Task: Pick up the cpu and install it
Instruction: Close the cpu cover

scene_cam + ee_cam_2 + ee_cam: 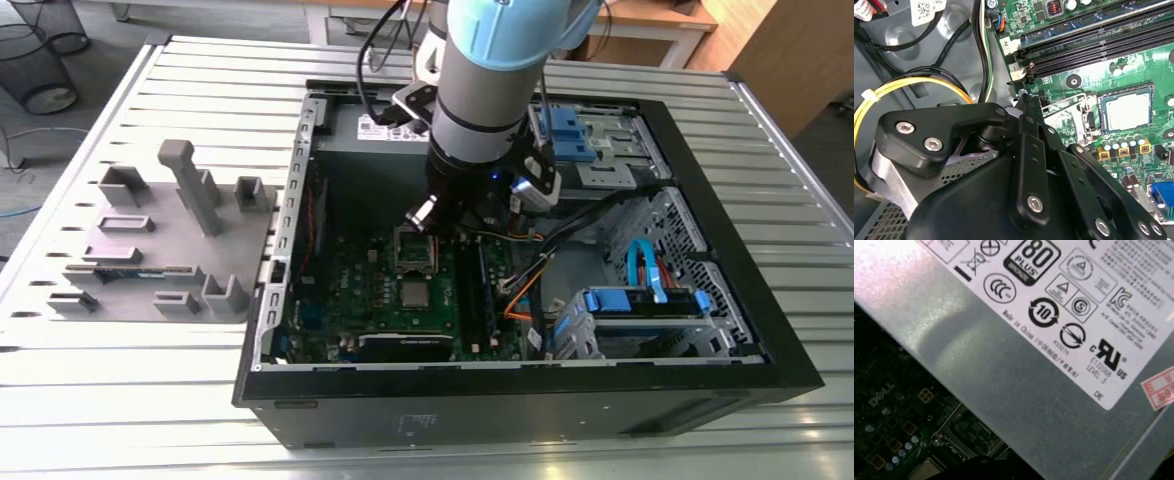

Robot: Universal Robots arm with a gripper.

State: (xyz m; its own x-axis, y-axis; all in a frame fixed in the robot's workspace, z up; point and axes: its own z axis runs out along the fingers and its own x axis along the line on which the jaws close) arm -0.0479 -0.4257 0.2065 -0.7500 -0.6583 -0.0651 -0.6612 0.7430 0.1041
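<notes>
1 cpu (1126, 111) on 1 mobo (1079, 70), 1 arm (487, 80) above

In the exterior view, the computer case (534, 410) lies on the slatted table (120, 400), with the fixture tray (147, 250) at its 9 o'clock. Inside the case, the cpu (418, 294) lies on the motherboard (360, 290). The socket frame (416, 250) is at the cpu's 12 o'clock, and the memory slots (470, 290) and drive cage (641, 310) are at its 3 o'clock.

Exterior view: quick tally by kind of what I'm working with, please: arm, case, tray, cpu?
cpu: 1
computer case: 1
grey fixture tray: 1
robot arm: 1
Total: 4
</notes>
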